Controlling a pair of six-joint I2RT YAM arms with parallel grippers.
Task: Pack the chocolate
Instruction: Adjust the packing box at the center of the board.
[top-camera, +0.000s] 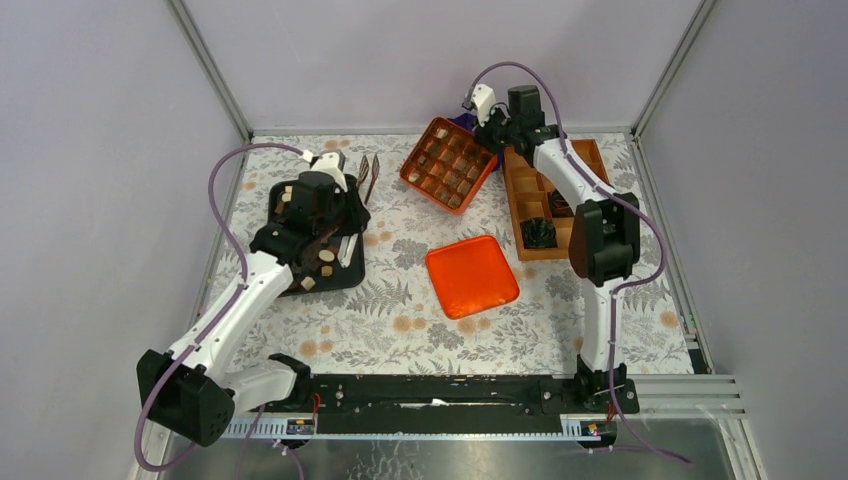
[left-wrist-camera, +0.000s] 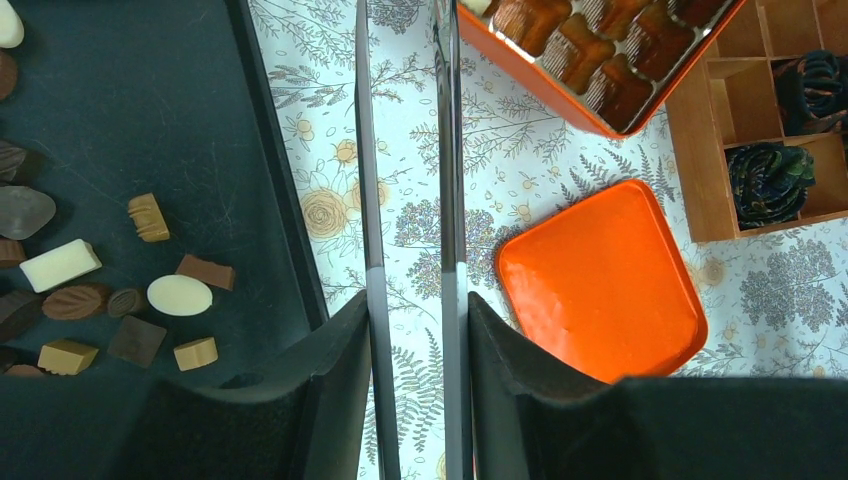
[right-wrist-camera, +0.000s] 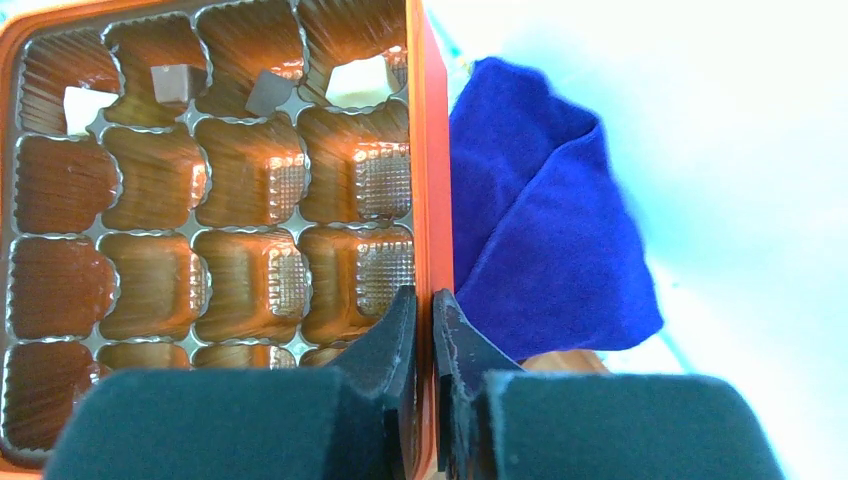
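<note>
Left gripper (left-wrist-camera: 418, 305) clamped on tongs (left-wrist-camera: 365, 200), blades apart, I judge poised for picking | loose chocolate (left-wrist-camera: 180, 295) on black tray (left-wrist-camera: 150, 100) to its left | right gripper (right-wrist-camera: 422, 300) pinching orange box (right-wrist-camera: 425, 150) wall, I judge steadying it | few packed pieces (right-wrist-camera: 170, 82) in the far cells.

smooth chocolate (left-wrist-camera: 180, 295), glossy orange lid (left-wrist-camera: 600, 280)

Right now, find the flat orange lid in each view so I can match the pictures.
Top external: flat orange lid lies mid-table, nearer the arms than the orange compartmented box.
Left wrist: lower right, right of the metal tongs in the left hand.
Right wrist: not in it.
Shared landmark: the box, its rim pinched by the right hand, shows in all three.
</note>
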